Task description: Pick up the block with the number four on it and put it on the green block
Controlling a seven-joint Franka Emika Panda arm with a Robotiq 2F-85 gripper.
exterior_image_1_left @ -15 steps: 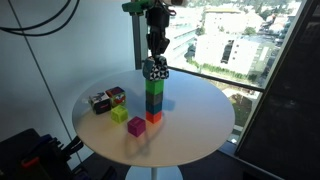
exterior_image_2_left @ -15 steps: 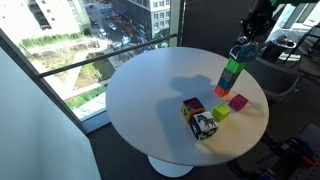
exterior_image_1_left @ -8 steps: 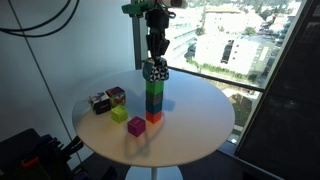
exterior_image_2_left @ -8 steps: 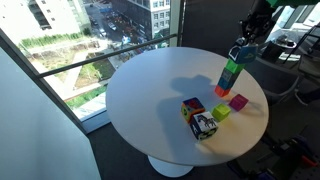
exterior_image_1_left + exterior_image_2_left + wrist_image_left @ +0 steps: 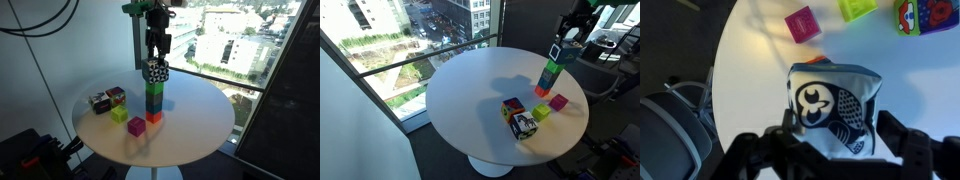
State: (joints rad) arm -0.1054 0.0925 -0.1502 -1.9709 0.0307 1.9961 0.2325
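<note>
The block with the number four (image 5: pixel 154 70) (image 5: pixel 557 52), speckled black and white, sits on the green block (image 5: pixel 153 88) (image 5: pixel 552 69). Together they top a stack with a teal cube (image 5: pixel 153 102) and an orange cube (image 5: pixel 153 116) beneath. My gripper (image 5: pixel 156 57) (image 5: pixel 563 40) hangs straight over the stack, open, its fingers on either side of the speckled block. In the wrist view that block (image 5: pixel 833 108) fills the space in my gripper (image 5: pixel 836 122). A gap shows beside the right finger (image 5: pixel 892 130).
On the round white table (image 5: pixel 195 125) lie a magenta cube (image 5: pixel 136 126) (image 5: pixel 802 22), a yellow-lime cube (image 5: pixel 120 113) (image 5: pixel 857 8) and two patterned cubes (image 5: pixel 108 99) (image 5: pixel 518 117). Tall windows stand close behind the stack.
The jaws have spread apart and let go of the speckled block, which stays on the green block. The arm has hardly moved.
</note>
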